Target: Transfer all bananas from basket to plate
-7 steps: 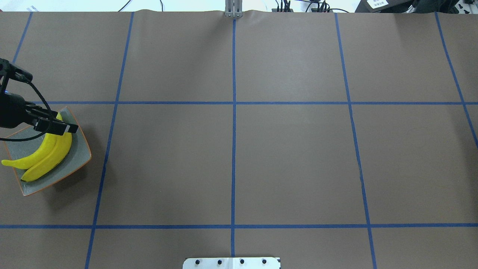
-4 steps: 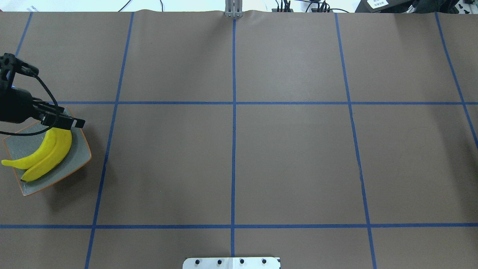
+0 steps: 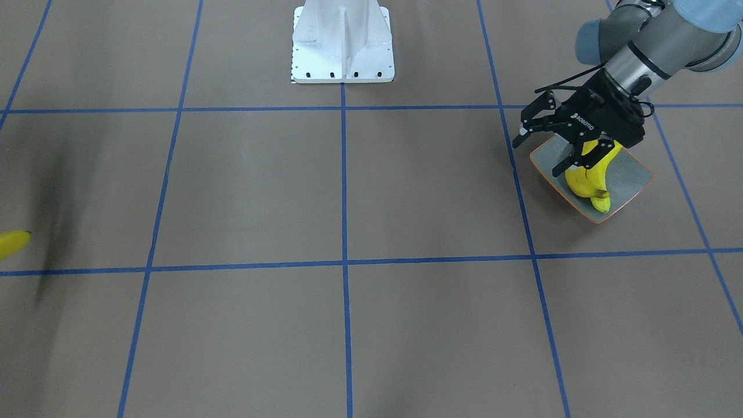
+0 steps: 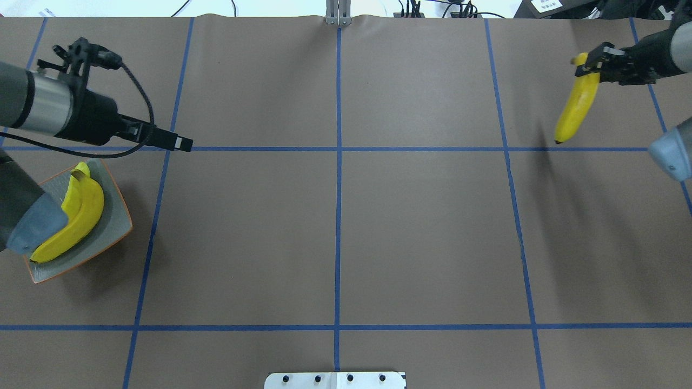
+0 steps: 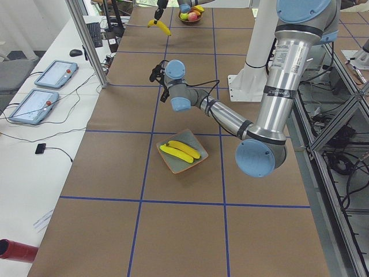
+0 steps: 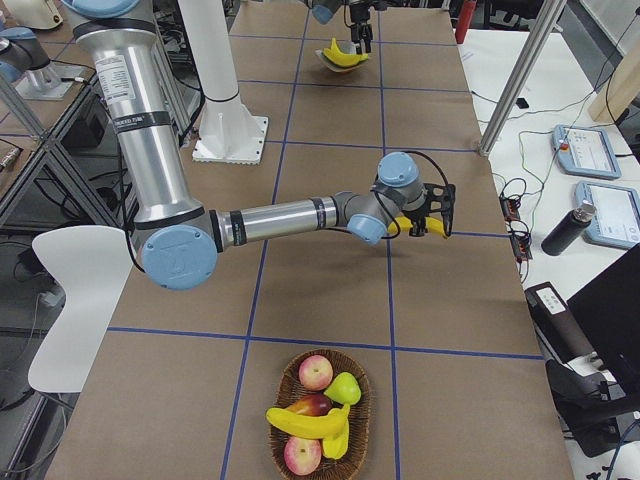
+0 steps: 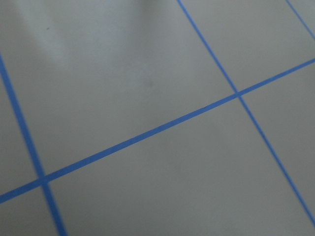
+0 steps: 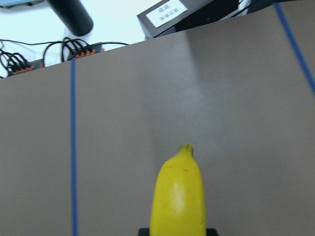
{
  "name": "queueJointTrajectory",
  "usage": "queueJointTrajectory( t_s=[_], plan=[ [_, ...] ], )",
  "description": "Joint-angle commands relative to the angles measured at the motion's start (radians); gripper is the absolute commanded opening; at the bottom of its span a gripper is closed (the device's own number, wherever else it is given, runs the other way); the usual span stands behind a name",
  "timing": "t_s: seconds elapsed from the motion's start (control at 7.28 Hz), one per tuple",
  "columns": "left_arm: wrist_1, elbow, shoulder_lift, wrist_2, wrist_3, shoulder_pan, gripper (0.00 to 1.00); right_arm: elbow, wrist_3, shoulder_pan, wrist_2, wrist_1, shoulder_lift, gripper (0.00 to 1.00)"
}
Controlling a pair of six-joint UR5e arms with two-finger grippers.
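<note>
– Now, item one: the carried banana (image 4: pixel 577 105), where is it and how is it held?
– Pinched at its stem end by the right tool (image 4: pixel 589 62); it hangs clear of the surface (image 4: pixel 421 227) at the robot's far right, long axis running from the tool down and back toward the robot
– Item two: the plate (image 4: pixel 116 217)?
– Far left of the surface, well apart from that fruit, lying to the robot's left of the right tool. It carries two bananas (image 4: pixel 81 213), side by side along its diagonal
– Which arm is nearer?
– The left. Its left tool (image 4: pixel 181 143) hovers raised near the plate, jaws spread wide in the front view, empty. Judgement: a long crossing leftward, or a pass to that arm
– Stock in the basket (image 6: pixel 367 410)?
– Further bananas (image 6: pixel 305 422), among apples (image 6: pixel 316 372) and a pear (image 6: pixel 345 387)
– Lettering?
– ROBOTIQ on the left tool's body; a white label (image 8: pixel 166 13) on a dark box (image 8: pixel 211 10), print too small to read
</note>
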Motion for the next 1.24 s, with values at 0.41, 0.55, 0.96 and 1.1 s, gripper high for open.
queueJointTrajectory(
  t_s=[0.41, 0.55, 0.96, 1.1],
  plan=[
    [-0.012, 0.024, -0.233, 0.004, -0.157, 0.100, 1.00, 0.180, 0.552, -0.316, -0.179, 0.073, 0.174, 0.00],
    [-0.021, 0.016, -0.239, 0.004, -0.160, 0.106, 1.00, 0.224, 0.600, -0.377, -0.237, 0.073, 0.194, 0.00],
    [-0.064, 0.019, -0.253, 0.004, -0.160, 0.133, 1.00, 0.300, 0.617, -0.540, -0.400, 0.072, 0.242, 0.00],
    [-0.064, 0.019, -0.253, 0.004, -0.160, 0.145, 1.00, 0.312, 0.617, -0.572, -0.434, 0.072, 0.256, 0.00]
  ],
)
